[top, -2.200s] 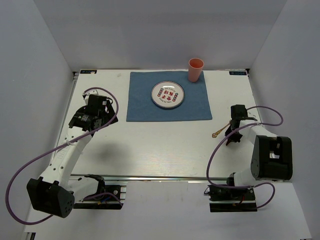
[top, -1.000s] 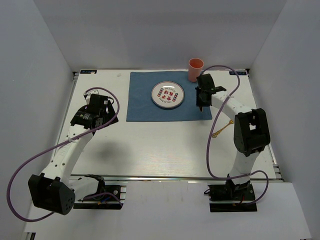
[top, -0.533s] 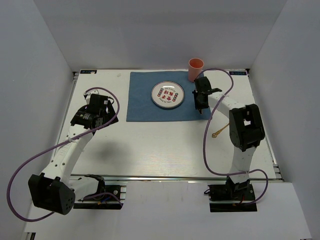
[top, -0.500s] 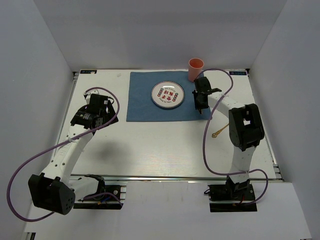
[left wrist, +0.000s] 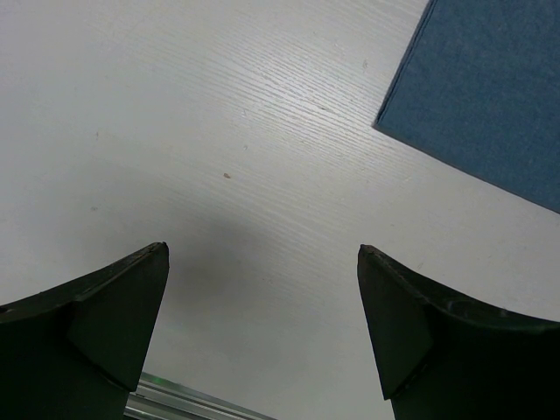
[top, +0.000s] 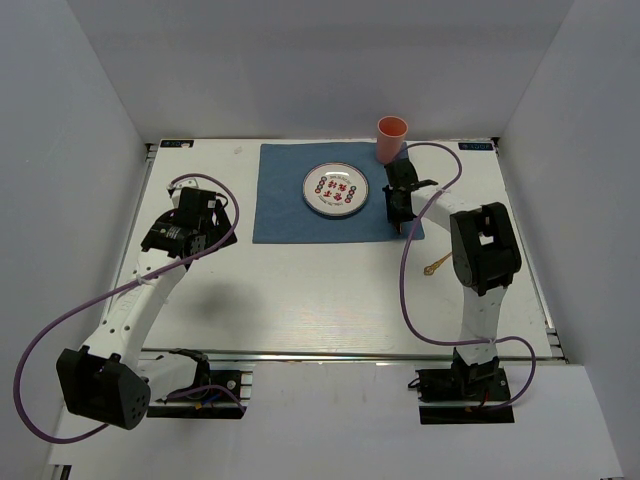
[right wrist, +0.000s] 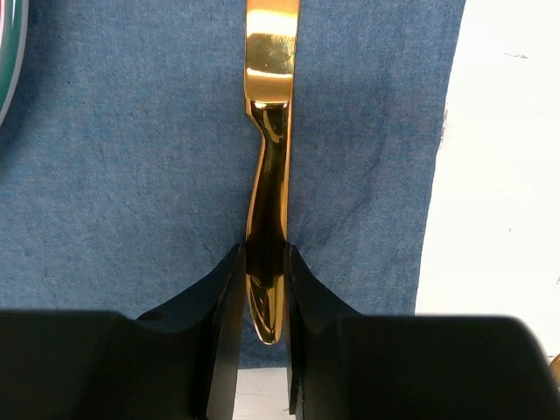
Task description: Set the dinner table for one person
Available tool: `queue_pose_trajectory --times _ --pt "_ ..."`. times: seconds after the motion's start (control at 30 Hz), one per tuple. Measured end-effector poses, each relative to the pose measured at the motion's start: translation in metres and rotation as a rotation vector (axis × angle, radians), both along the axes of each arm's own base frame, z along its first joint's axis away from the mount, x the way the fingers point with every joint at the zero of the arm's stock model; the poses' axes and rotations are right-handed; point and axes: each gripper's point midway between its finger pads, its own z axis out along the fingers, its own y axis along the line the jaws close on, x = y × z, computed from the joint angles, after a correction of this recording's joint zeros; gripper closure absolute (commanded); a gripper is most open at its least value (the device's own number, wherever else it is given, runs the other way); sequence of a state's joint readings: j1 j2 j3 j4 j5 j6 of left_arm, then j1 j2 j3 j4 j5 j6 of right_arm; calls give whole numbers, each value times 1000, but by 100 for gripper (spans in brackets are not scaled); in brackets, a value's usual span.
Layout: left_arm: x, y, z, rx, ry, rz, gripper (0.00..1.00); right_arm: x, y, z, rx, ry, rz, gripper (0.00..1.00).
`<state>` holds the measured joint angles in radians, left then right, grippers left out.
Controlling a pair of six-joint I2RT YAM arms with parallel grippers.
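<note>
My right gripper [right wrist: 265, 254] is shut on a gold piece of cutlery [right wrist: 269, 131] and holds it low over the right part of the blue placemat [right wrist: 114, 175]. In the top view this gripper [top: 398, 208] is just right of the patterned plate [top: 336, 190], whose rim shows in the right wrist view [right wrist: 7, 52]. An orange cup [top: 391, 139] stands at the placemat's far right corner. My left gripper [left wrist: 262, 254] is open and empty over the white dinner table [left wrist: 262, 131], left of the placemat [left wrist: 490, 96]; it also shows in the top view [top: 192, 220].
A second gold piece of cutlery [top: 438, 264] lies on the table [top: 300, 290] to the right of the placemat [top: 290, 210]. The right arm's cable loops over the table's far right. Grey walls close in the table on three sides.
The right arm swung from the table's right side, by the loose cutlery, up to the placemat beside the plate with the gold piece in its jaws. The left arm has not moved.
</note>
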<state>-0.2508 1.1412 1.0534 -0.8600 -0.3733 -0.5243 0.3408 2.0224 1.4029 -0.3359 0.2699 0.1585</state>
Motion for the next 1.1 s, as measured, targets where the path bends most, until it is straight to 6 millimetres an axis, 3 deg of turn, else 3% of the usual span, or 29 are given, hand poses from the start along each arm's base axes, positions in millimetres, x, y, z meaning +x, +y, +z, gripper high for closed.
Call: queue_pose_trajectory --times 0.33,0.43,0.53,0.57,0.7,0.73,0.83,0.93,1.0,1.03,1.1 --pt "0 -1 0 -2 1 -3 2 8 2 1 0 -10 -10 100" --pt "0 -1 0 -3 1 -3 2 8 2 1 1 -8 -13 82" --pt "0 -1 0 -2 1 -4 2 8 2 1 4 -9 -17 75" --pt "0 -1 0 -2 1 -4 2 8 2 1 4 -9 -17 66" --pt "0 -1 0 -4 2 -6 2 8 2 2 10 -12 -25 53" --pt "0 -1 0 -4 2 -7 2 8 2 2 10 -12 -26 44" --pt "0 -2 0 -5 2 -9 2 9 3 7 18 -21 -29 39" --pt "0 -2 0 -7 3 -11 2 9 6 23 44 -46 -31 37" --pt "0 -2 0 -8 3 -12 2 10 8 41 71 -82 -41 26" --pt "0 -2 0 -8 3 -12 2 10 8 52 90 -103 -56 16" --pt "0 -2 0 -8 3 -12 2 8 4 73 121 -147 -105 11"
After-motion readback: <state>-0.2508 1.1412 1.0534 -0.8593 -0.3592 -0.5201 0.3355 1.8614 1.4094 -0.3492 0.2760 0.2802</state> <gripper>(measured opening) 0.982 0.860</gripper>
